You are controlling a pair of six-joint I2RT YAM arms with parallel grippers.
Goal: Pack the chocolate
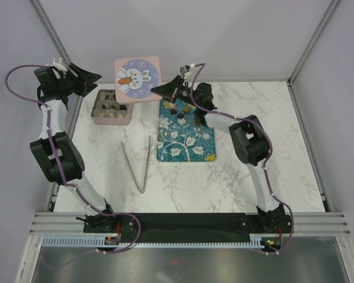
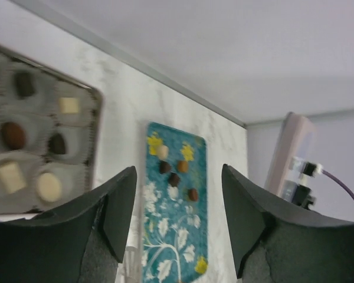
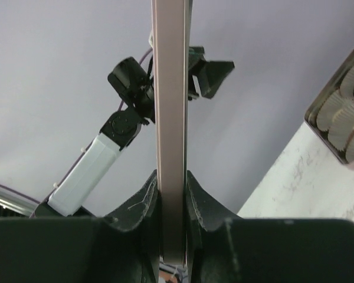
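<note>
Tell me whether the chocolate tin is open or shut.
Open. The tin shows its chocolates uncovered, and the right gripper holds the bunny lid lifted off it.

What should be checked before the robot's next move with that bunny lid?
1. Right gripper clamped on the lid: ok.
2. Left gripper open and empty: ok.
3. Every chocolate inside the tin: not ok, several lie on the blue mat.
4. Tin uncovered: ok.
5. Tongs lying clear of the tin: ok.
</note>
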